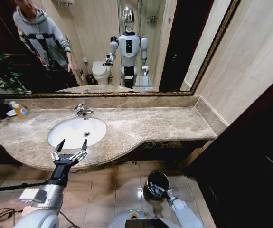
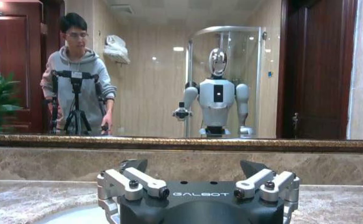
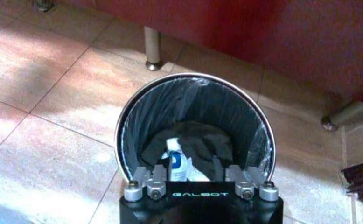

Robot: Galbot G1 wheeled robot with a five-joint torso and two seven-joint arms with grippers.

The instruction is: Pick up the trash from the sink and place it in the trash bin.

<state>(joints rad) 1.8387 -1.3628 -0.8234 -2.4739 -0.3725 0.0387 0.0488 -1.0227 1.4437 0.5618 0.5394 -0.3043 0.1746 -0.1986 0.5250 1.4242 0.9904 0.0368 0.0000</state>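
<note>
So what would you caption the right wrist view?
Right gripper, fingers open, above the trash bin holding a white tube.

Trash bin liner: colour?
Black, under a shiny metal rim on the trash bin; the right wrist view shows it best.

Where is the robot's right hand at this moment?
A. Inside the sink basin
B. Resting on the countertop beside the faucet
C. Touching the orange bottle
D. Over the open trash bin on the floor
D: the right hand hangs over the trash bin, with a white tube below it inside the black liner.
</note>
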